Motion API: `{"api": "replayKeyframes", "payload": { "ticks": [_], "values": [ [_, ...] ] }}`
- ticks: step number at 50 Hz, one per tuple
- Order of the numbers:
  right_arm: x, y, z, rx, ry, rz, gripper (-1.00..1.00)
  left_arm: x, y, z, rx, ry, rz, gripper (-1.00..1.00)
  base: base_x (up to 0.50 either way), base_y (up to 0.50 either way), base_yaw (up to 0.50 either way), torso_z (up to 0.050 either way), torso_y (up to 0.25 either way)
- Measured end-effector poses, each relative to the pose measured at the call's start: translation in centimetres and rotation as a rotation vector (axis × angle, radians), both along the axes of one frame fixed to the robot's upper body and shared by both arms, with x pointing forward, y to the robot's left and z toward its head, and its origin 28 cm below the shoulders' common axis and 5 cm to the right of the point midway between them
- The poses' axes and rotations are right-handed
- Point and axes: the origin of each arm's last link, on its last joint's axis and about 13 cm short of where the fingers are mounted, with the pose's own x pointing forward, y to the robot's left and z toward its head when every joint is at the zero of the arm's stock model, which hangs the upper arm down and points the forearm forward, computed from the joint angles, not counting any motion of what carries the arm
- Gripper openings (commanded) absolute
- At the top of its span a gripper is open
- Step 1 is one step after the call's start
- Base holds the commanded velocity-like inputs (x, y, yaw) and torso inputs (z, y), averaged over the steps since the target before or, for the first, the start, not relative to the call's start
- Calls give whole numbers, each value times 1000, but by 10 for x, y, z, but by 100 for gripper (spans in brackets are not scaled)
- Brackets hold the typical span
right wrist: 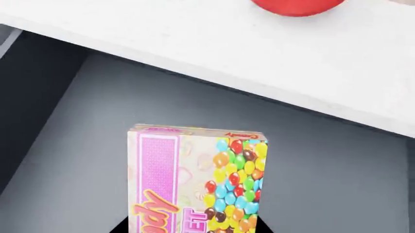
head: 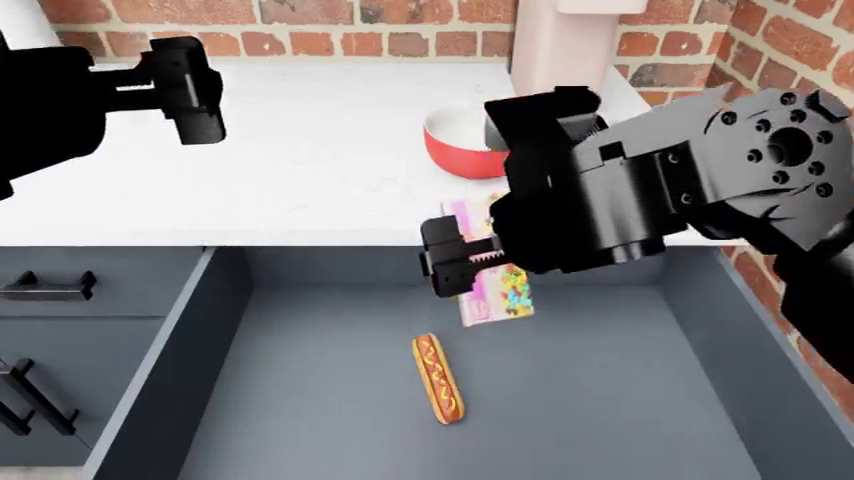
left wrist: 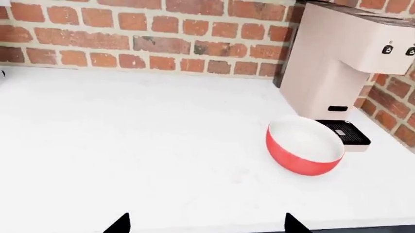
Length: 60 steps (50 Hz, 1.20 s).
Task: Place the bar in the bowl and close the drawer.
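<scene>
The bar (right wrist: pixel 194 179), a pink packet printed with coloured candies, stands upright between the jaws of my right gripper (right wrist: pixel 193 230), which is shut on it. In the head view the bar (head: pixel 499 300) hangs above the back of the open drawer (head: pixel 627 400), just in front of the counter edge, with the right gripper (head: pixel 461 262) on it. The red bowl (head: pixel 454 140) with its white inside sits on the counter beyond, next to the machine. My left gripper (left wrist: pixel 207 229) is open and empty over the counter, with the bowl (left wrist: pixel 304 148) ahead of it to one side.
A hot dog in a bun (head: pixel 438 378) lies on the drawer floor. A pale pink coffee machine (left wrist: pixel 343 63) stands against the brick wall behind the bowl. Smaller drawer fronts with black handles (head: pixel 47 285) are at the left below the white counter (head: pixel 307 170).
</scene>
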Motion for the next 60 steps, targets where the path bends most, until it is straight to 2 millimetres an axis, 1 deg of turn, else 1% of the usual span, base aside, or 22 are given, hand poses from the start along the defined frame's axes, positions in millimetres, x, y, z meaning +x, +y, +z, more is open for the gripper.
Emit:
{"api": "replayKeyframes", "payload": {
  "ticks": [3,7,14,18,23,29,33,36,43,60],
  "values": [
    [6,-2,18,8,-37,-13,-100,4,-1,12,4,-19,15,100,0,0,1,0,0],
    [18,-2,40,19,-91,-37,-100,15,-4,28,7,-41,39,100,0,0,0,0,0],
    [52,3,69,32,-168,-85,-100,44,-11,53,-1,-73,75,100,0,0,0,0,0],
    [64,3,81,29,-209,-121,-100,62,-15,65,-4,-84,100,100,0,0,0,0,0],
    [71,0,92,24,-256,-152,-100,83,-19,75,-4,-91,132,100,0,0,0,0,0],
    [77,-4,101,16,-324,-182,-100,103,-21,77,3,-89,164,100,0,0,0,0,0],
    [80,-7,105,13,-371,-200,-100,113,-23,77,14,-88,181,100,0,0,0,0,0],
    [82,-8,107,11,-398,-209,-100,117,-23,77,19,-91,181,100,0,0,1,0,-54],
    [83,-10,112,8,-444,-218,-100,121,-24,79,42,-102,186,100,0,0,0,0,-250],
    [80,-8,127,24,-523,-219,-100,118,-25,89,91,-124,205,100,-1,0,0,1,-250]
  ]
}}
